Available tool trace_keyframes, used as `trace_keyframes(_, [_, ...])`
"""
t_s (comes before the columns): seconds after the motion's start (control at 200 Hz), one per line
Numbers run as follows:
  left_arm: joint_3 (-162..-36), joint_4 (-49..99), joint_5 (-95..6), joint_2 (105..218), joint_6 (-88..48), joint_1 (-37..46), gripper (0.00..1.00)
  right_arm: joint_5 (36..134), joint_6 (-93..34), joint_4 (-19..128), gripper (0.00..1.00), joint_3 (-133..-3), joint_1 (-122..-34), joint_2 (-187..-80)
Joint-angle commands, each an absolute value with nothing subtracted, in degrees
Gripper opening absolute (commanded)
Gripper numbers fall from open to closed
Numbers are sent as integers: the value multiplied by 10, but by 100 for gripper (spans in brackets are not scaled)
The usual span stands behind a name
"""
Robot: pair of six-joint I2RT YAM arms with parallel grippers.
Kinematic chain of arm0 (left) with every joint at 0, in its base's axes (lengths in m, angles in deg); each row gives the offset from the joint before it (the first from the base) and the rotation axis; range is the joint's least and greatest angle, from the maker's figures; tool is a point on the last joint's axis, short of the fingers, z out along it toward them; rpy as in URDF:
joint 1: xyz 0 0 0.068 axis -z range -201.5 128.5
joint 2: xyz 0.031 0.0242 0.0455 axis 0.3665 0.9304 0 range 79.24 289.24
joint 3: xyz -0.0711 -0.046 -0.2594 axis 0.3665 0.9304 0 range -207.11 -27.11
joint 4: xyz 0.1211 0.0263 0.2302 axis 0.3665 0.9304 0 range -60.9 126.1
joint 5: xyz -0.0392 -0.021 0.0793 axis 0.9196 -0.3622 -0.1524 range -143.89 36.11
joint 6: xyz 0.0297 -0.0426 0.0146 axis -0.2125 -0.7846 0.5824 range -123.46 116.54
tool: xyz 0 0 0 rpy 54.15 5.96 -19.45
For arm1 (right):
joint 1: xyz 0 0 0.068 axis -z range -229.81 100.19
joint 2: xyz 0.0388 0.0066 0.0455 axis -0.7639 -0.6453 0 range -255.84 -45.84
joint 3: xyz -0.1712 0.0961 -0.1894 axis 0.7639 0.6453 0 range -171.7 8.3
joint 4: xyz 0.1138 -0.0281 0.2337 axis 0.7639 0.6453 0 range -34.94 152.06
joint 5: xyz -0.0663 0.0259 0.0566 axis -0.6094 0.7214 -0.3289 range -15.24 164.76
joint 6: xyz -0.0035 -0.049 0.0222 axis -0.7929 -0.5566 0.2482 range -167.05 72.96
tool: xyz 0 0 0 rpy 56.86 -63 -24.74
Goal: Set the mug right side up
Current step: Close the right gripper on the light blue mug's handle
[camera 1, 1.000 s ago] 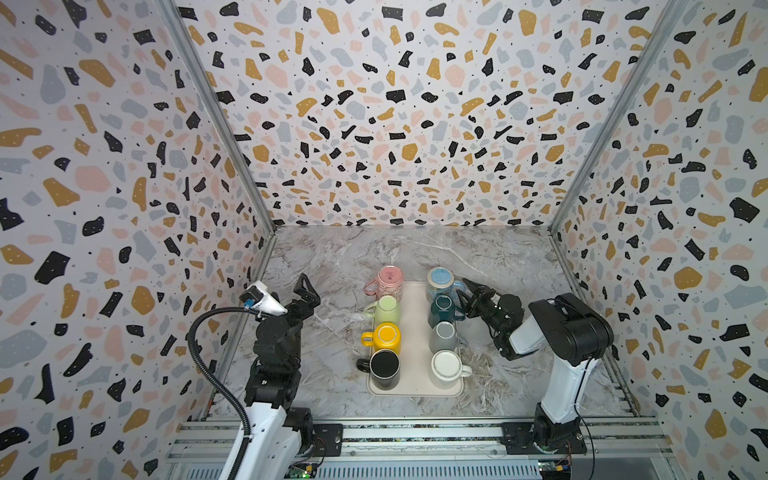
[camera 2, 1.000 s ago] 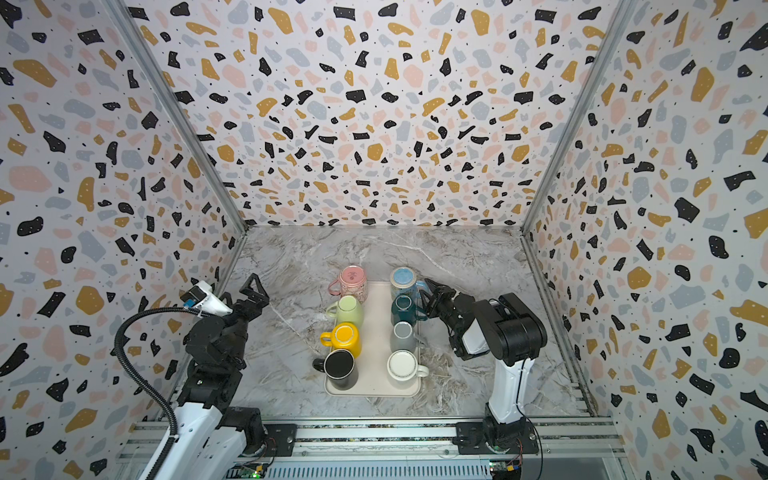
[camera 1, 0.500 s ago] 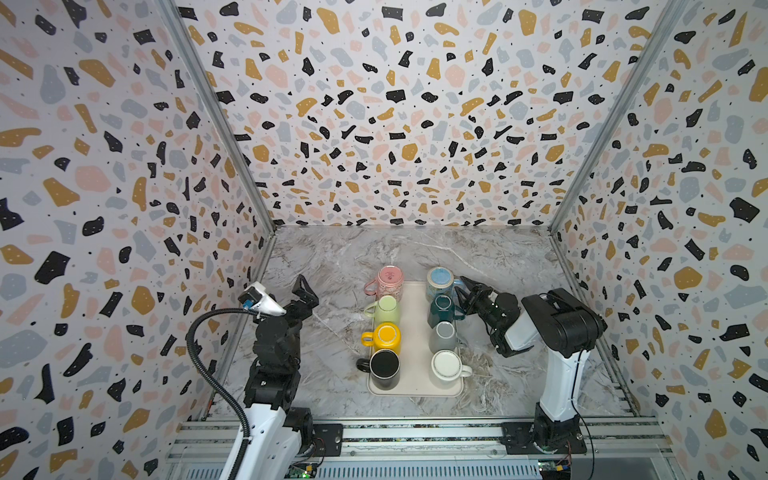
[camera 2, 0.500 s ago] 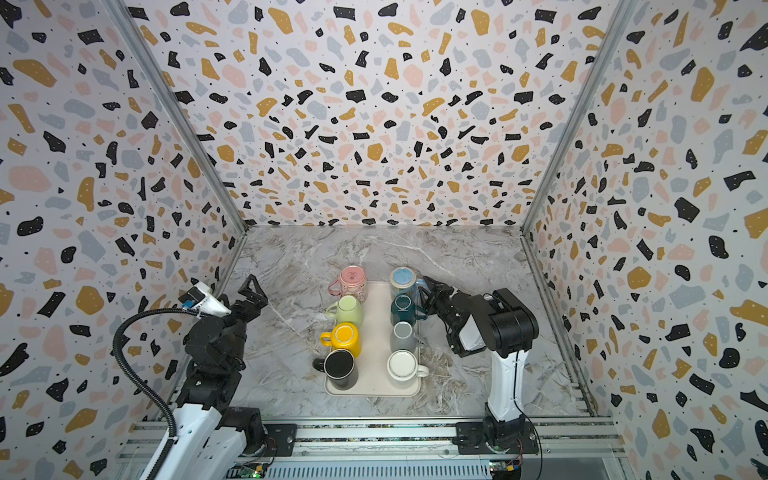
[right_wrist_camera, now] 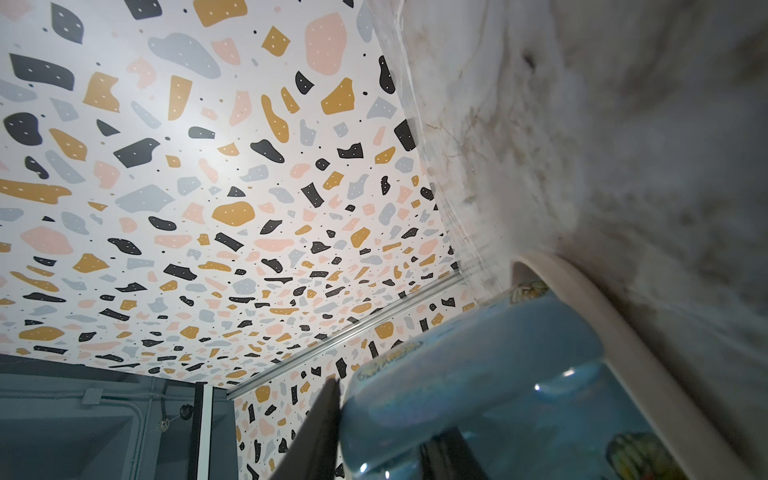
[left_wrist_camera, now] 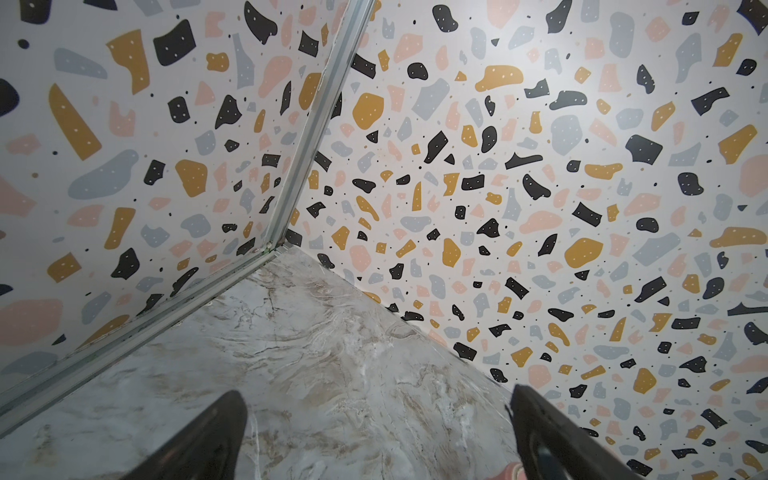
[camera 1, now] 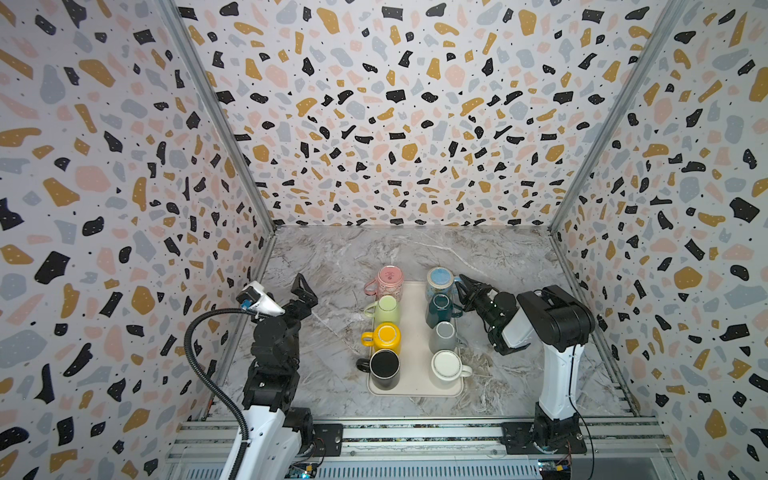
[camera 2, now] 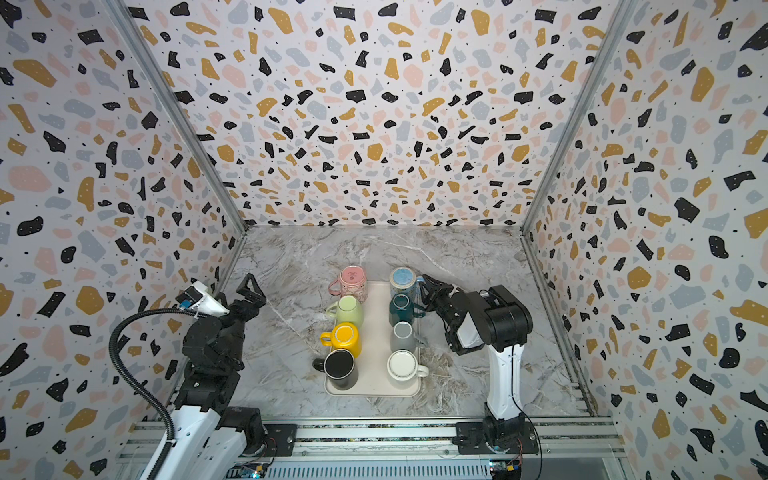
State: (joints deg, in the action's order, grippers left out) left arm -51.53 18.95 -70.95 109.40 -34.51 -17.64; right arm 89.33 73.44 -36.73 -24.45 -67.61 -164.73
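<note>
At the far right corner of the tray (camera 1: 415, 388) stands the blue mug (camera 1: 439, 279), mouth down and base up. Its long axis is upright and its handle (right_wrist_camera: 478, 374) points toward the right arm's side. We see the right gripper (camera 1: 468, 286) set level at that side, its jaws narrow on either side of the handle — whether they already pinch it we cannot tell. We judge the right arm far the nearer — the left gripper (camera 1: 304, 291) hangs spread wide and empty, well apart from the tray.
</note>
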Motion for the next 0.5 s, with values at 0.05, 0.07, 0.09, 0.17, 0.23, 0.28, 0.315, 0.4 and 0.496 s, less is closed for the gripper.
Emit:
trace_keyframes(0.05, [-538,180,-718,1087,-335,-178,100,887,925,-385,26,-256,-677,-1662])
trace_keyframes(0.07, [-539,180,-718,1088,-334,-178,100,887,925,-386,25,-257,-677,-1664])
trace_keyframes(0.09, [-540,180,-718,1088,-335,-178,100,888,925,-386,25,-258,-677,-1665])
trace_keyframes(0.17, [-540,181,-718,1087,-334,-178,100,888,927,-388,20,-263,-677,-1670])
trace_keyframes(0.23, [-542,182,-717,1087,-334,-178,100,888,928,-390,17,-267,-677,-1674])
trace_keyframes(0.28, [-543,182,-717,1086,-334,-178,100,887,929,-392,16,-271,-677,-1678])
trace_keyframes(0.315, [-544,183,-716,1087,-333,-178,100,887,930,-393,14,-274,-677,-1681])
trace_keyframes(0.4, [-546,183,-718,1087,-333,-178,100,888,932,-396,9,-283,-677,-1689])
trace_keyframes(0.496, [-546,183,-717,1086,-333,-178,100,891,932,-403,0,-296,-677,-1699])
